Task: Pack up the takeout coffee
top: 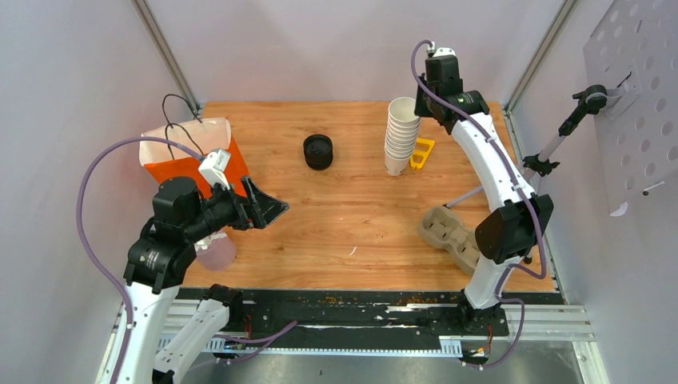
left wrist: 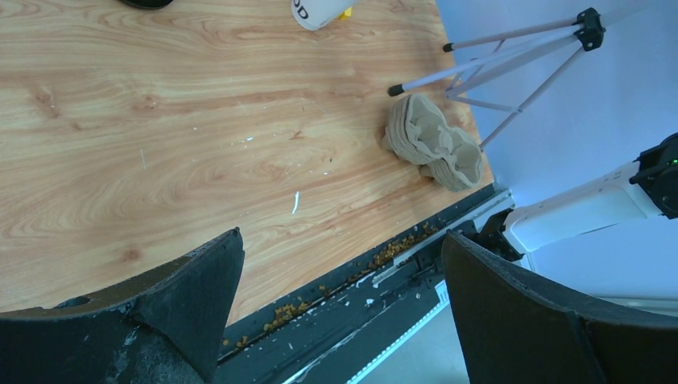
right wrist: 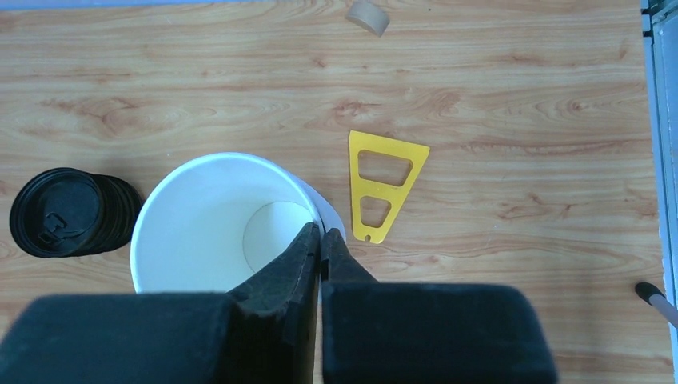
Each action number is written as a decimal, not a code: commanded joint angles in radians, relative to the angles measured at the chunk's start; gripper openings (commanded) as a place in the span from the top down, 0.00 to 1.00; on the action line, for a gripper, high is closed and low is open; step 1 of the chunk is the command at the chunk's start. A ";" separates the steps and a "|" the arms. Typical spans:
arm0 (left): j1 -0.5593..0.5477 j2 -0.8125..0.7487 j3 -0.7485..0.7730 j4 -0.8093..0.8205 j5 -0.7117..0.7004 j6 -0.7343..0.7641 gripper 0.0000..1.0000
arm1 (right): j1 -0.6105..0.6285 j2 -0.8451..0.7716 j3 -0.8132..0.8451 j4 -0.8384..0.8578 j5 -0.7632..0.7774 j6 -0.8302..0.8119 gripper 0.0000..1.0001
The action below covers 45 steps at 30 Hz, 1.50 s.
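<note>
Right gripper (right wrist: 320, 234) pinches cup stack (right wrist: 196, 216) rim; left gripper (left wrist: 342, 240) (jaws wide) hangs over left part of table (left wrist: 160, 120).

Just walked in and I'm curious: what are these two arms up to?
The right pincer is shut on the rim of the top cup of a tall stack of nested white paper cups at the far side of the wooden table. The left pincer hangs wide open and empty near the orange paper bag. No lidded coffee cup is in view.
</note>
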 commanded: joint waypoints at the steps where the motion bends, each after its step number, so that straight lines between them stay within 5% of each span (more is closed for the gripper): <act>1: -0.004 0.009 0.054 0.018 0.019 -0.010 0.00 | -0.004 0.009 0.098 -0.016 -0.002 -0.018 1.00; 17: -0.004 0.028 0.052 -0.020 -0.025 0.025 0.00 | -0.035 -0.050 0.202 -0.019 -0.107 0.034 1.00; 27: -0.004 0.091 0.051 -0.064 -0.032 0.059 0.00 | -0.025 -0.169 0.199 -0.031 -0.335 0.062 1.00; 33: -0.004 0.115 0.079 -0.114 -0.071 0.098 0.00 | 0.026 -0.327 -0.034 0.029 -0.447 0.107 1.00; 45: -0.009 0.125 0.081 -0.132 -0.059 0.136 0.00 | 0.383 -0.597 -0.752 0.317 -0.419 0.137 1.00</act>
